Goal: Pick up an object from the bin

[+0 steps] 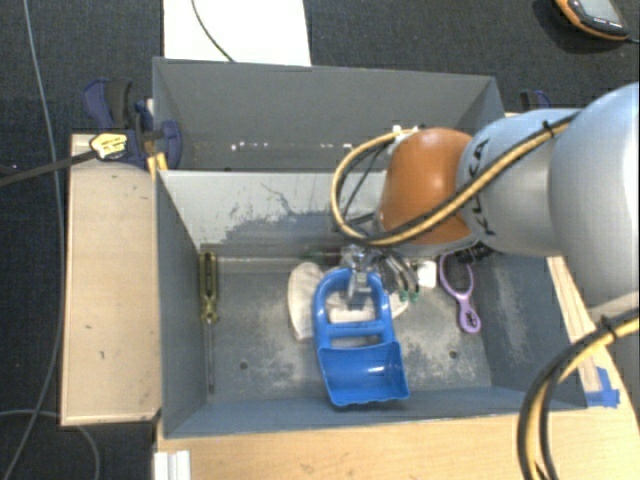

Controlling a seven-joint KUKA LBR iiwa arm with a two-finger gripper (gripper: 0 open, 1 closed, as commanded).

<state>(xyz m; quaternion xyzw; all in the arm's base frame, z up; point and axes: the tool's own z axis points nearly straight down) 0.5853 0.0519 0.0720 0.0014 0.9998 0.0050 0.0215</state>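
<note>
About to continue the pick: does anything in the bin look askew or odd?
Nothing looks spilled or broken. The blue scoop lies partly over a white thing mid-bin, so it may sit unevenly; the gripper is over its handle end. A purple tool lies apart.

Arm (560, 188) in fr. right, wrist (425, 188) bent down, jaws prob. low.

Dark carpet floor (400, 18) under soft, even light.
The carpet is charcoal and finely flecked, with no hard shadows on it. A thin pale cable (33, 68) trails down the left side, and a thicker black cable (40, 171) comes in from the left edge. In the upper right corner lies an orange-and-black device (590, 0), possibly a handheld controller, partly cut off.
</note>
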